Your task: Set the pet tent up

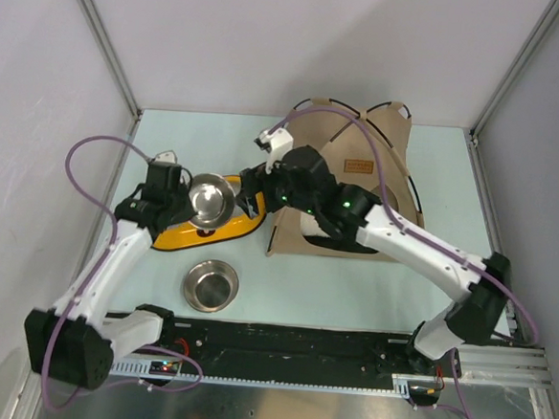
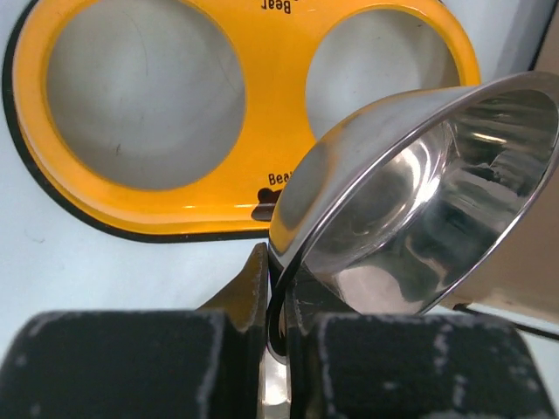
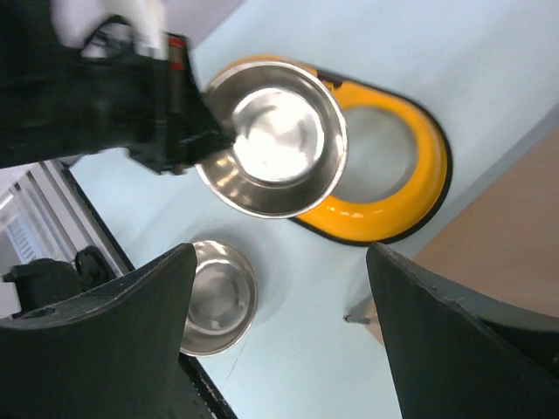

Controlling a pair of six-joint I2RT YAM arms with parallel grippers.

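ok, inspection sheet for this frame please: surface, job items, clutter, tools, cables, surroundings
Surface: pale table, no spills seen.
Job's things: pet tent at far right, partly under the right arm; cannot tell if fully up.
Clutter: yellow feeder, both holes empty; second bowl loose on the table near the arms.
Grippers: left tool shut on the rim of a steel bowl, held tilted above the feeder; right tool open, empty, over the feeder's edge.
Cables: purple cables loop off both arms; the right one crosses over the tent.
Surroundings: plain walls, metal frame posts, black rail at the near edge.
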